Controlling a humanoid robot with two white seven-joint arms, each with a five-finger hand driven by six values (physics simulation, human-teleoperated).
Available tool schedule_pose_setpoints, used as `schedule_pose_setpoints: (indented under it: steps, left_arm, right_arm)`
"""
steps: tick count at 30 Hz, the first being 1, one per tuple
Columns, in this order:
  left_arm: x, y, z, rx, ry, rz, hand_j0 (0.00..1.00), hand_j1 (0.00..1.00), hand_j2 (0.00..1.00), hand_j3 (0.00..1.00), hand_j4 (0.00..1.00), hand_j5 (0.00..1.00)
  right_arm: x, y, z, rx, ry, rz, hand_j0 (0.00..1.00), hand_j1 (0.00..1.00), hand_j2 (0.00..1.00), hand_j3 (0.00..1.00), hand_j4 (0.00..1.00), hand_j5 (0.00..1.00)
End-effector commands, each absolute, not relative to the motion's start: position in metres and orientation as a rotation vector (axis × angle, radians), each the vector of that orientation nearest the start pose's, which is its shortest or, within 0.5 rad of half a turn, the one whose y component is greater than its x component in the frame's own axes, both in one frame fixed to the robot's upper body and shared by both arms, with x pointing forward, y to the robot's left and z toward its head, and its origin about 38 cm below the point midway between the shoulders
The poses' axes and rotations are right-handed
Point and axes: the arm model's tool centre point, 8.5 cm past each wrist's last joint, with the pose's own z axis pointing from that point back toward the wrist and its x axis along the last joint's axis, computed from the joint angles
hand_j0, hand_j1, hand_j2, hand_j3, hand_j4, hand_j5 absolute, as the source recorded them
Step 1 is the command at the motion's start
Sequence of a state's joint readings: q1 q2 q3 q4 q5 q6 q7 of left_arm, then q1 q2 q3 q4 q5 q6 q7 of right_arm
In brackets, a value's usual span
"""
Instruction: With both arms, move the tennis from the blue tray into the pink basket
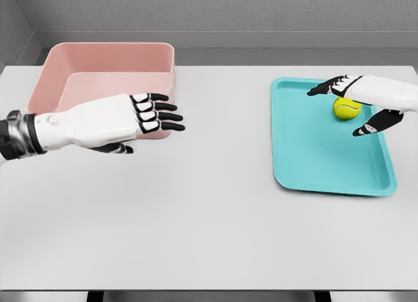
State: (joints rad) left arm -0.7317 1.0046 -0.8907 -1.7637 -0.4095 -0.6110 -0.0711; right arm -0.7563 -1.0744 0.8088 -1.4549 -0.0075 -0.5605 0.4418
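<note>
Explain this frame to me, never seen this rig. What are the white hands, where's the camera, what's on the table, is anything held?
It is one simulator render, taken from a camera on a humanoid robot's head, looking down at a white table. The two white arms are the robot's own, each ending in a five-finger hand. The left hand hangs open in front of the pink basket, holding nothing. The right hand reaches over the blue tray, fingers spread around the yellow tennis ball. The ball looks to be sitting on the tray, not yet gripped or lifted.
</note>
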Motion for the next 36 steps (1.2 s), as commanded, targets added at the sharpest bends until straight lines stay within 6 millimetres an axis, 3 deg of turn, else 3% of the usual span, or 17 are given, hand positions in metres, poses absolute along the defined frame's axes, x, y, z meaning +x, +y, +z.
schedule_pose_setpoints:
  steps: [1,5,10,13,14,18,21,27,36]
  left_arm:
    - [0.37,0.256,0.252,-0.43,2.154,2.604,1.0,1.0,1.0,1.0,1.0,1.0]
    - [0.369,0.256,0.25,-0.422,2.159,2.606,1.0,1.0,1.0,1.0,1.0,1.0]
    - [0.36,0.254,0.227,-0.327,2.12,2.683,1.0,1.0,1.0,1.0,1.0,1.0]
    - [0.373,0.251,0.261,-0.435,2.09,2.607,1.0,1.0,1.0,1.0,1.0,1.0]
    - [0.374,0.249,0.263,-0.437,2.088,2.595,1.0,1.0,1.0,1.0,1.0,1.0]
    - [0.369,0.226,0.243,-0.306,2.001,2.63,1.0,1.0,1.0,1.0,1.0,1.0]
    - [0.366,0.22,0.235,-0.259,1.992,2.643,1.0,1.0,1.0,1.0,1.0,1.0]
    - [0.366,0.226,0.235,-0.273,1.974,2.662,1.0,1.0,1.0,1.0,1.0,1.0]
    - [0.365,0.242,0.236,-0.312,1.953,2.703,1.0,1.0,1.0,1.0,1.0,1.0]
  right_arm:
    - [0.421,-0.364,0.263,-0.299,-1.471,1.843,1.0,1.0,1.0,1.0,1.0,1.0]
    - [0.422,-0.366,0.262,-0.308,-1.459,1.844,1.0,1.0,1.0,1.0,1.0,1.0]
    - [0.427,-0.376,0.256,-0.367,-1.381,1.836,1.0,1.0,1.0,1.0,1.0,1.0]
    - [0.435,-0.386,0.249,-0.4,-1.327,1.777,1.0,1.0,1.0,1.0,1.0,1.0]
    - [0.439,-0.387,0.245,-0.401,-1.318,1.756,1.0,1.0,1.0,1.0,1.0,1.0]
    - [0.453,-0.385,0.231,-0.423,-1.282,1.729,1.0,1.0,1.0,1.0,1.0,1.0]
    - [0.464,-0.378,0.219,-0.467,-1.229,1.726,1.0,1.0,1.0,1.0,1.0,1.0]
    - [0.483,-0.368,0.201,-0.49,-1.187,1.725,1.0,1.0,1.0,1.0,1.0,1.0]
    - [0.486,-0.383,0.188,-0.495,-1.121,1.712,1.0,1.0,1.0,1.0,1.0,1.0]
